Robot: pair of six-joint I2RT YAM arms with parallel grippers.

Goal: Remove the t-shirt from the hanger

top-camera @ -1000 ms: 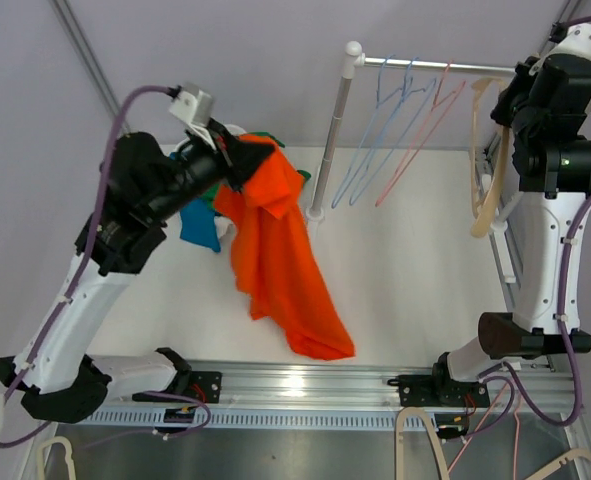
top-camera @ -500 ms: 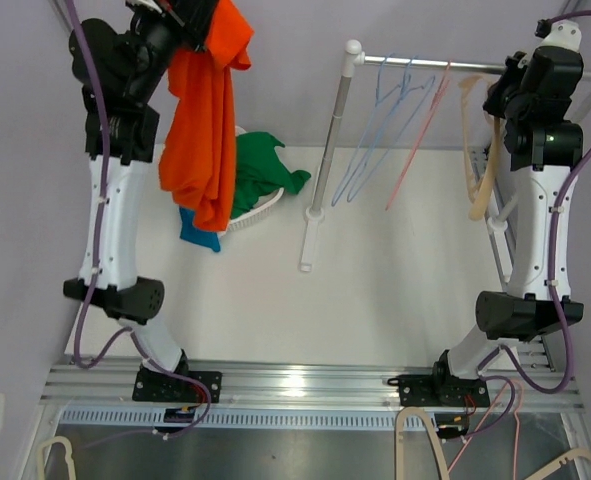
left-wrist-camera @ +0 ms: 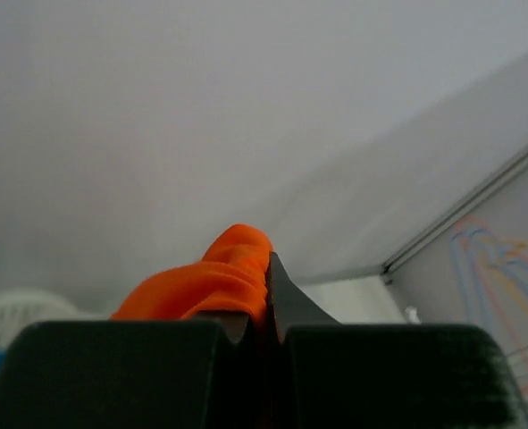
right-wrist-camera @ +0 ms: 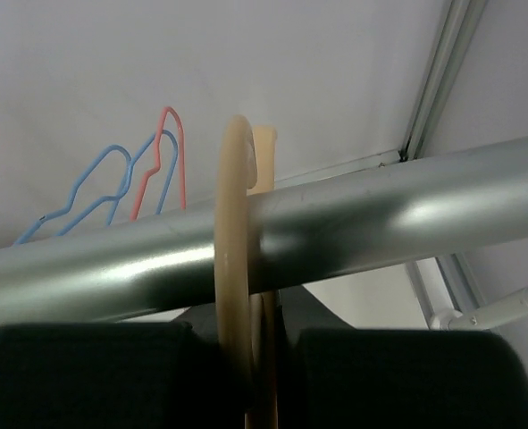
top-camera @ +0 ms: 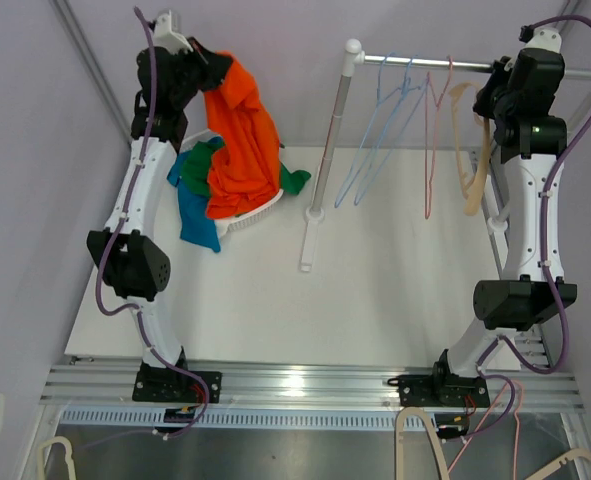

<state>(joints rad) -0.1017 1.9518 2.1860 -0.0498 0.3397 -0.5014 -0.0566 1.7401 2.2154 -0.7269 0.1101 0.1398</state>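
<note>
Orange t-shirt (top-camera: 243,140) now lower over basket (top-camera: 262,211), pinched in L claw (left-wrist-camera: 265,288); R claw (right-wrist-camera: 262,357) pinches hanger (right-wrist-camera: 231,179)

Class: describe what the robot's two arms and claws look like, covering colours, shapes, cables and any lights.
The left arm and right arm both have slim white links joined by bulky black joints. A purple cable runs along each. A small green light glows on the right arm's upper black joint. The left claw and right claw have blocky matte-black fingers.
</note>
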